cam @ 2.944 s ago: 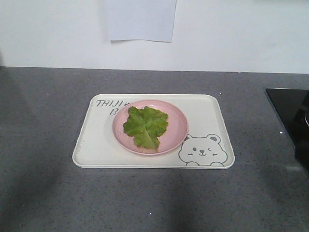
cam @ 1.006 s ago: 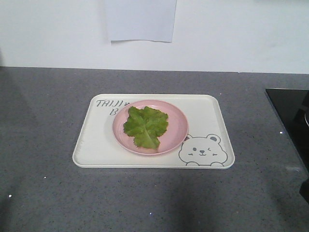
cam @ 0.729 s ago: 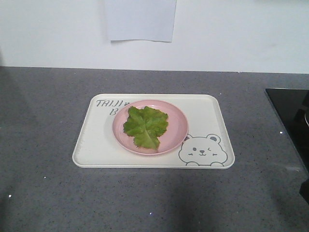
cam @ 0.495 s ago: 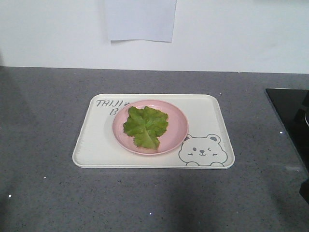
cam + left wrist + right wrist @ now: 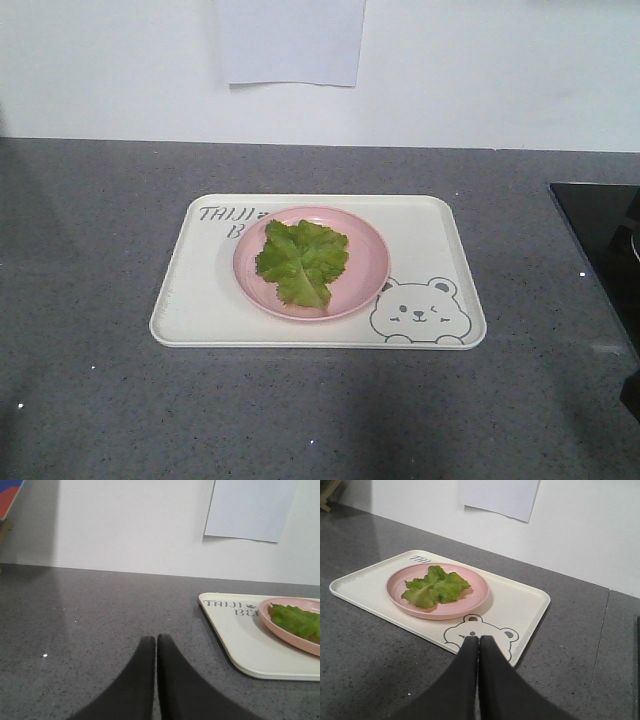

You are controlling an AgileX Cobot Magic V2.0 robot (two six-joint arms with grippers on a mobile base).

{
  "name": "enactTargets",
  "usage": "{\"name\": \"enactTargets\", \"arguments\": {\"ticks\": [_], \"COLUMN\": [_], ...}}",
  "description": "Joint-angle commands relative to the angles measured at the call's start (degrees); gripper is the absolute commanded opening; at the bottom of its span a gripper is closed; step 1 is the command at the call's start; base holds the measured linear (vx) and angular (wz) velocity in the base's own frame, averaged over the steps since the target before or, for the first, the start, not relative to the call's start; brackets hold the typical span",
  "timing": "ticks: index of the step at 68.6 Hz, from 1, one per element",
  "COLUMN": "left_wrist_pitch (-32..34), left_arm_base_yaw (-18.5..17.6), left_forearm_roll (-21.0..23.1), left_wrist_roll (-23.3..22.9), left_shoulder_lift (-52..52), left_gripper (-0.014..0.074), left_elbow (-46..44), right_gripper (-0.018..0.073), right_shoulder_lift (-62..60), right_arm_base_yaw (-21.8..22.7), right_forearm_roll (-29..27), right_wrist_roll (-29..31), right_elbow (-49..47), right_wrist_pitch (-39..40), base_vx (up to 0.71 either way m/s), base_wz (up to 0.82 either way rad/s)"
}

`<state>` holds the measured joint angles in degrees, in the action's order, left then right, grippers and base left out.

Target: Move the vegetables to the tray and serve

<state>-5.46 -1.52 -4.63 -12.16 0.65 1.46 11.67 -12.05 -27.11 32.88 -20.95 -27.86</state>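
Observation:
A green crinkly lettuce leaf (image 5: 302,262) lies on a round pink plate (image 5: 365,262). The plate stands on the cream bear tray (image 5: 440,240) in the middle of the grey counter. The left wrist view has the tray (image 5: 250,647) to the right, with the plate (image 5: 280,630) and leaf (image 5: 297,622) at the frame edge. My left gripper (image 5: 155,639) is shut and empty over bare counter left of the tray. My right gripper (image 5: 479,639) is shut and empty, its tips in line with the tray's (image 5: 530,605) bear drawing; plate (image 5: 475,597) and leaf (image 5: 434,589) lie beyond.
A black glossy panel (image 5: 600,245) is set in the counter at the right edge. A white wall with a taped sheet of paper (image 5: 290,42) closes the back. Grey counter (image 5: 90,250) surrounds the tray on all sides.
None on the tray: leaf, plate and tray lie as before. A dark shape has appeared at the lower right edge of the front view since the earliest frame.

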Motion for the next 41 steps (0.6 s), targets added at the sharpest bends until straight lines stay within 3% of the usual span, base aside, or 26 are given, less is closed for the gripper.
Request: {"name": "enactTargets", "arguments": {"ticks": [1, 17, 25, 31, 41], "left_wrist_pitch": [4.4, 4.4, 4.4, 4.4, 4.4], "left_arm_base_yaw": [0.0, 0.0, 0.0, 0.0, 0.0], "left_forearm_roll": [0.0, 0.0, 0.0, 0.0, 0.0], "left_wrist_roll": [-0.7, -0.7, -0.7, -0.7, -0.7], "left_shoulder_lift": [0.8, 0.8, 0.8, 0.8, 0.8], "left_gripper": [-0.0006, -0.0006, -0.0006, -0.0006, -0.0006], "left_elbow": [1.5, 1.5, 1.5, 1.5, 1.5], "right_gripper": [-0.0003, -0.0003, -0.0003, -0.0003, -0.0003], "right_shoulder_lift": [0.5, 0.5, 0.0, -1.7, -6.1], "right_arm_base_yaw": [0.2, 0.2, 0.2, 0.2, 1.1], "right_forearm_roll": [-0.7, -0.3, 2.9, 6.0, 17.6], "right_wrist_roll": [0.0, 0.1, -0.5, -5.0, -17.1], "right_elbow": [-1.3, -0.4, 4.3, 8.3, 13.5], "right_wrist_pitch": [3.7, 5.9, 12.8, 18.9, 23.4], "base_vx": [0.0, 0.0, 0.0, 0.0, 0.0], "base_wz": [0.0, 0.0, 0.0, 0.0, 0.0]}}
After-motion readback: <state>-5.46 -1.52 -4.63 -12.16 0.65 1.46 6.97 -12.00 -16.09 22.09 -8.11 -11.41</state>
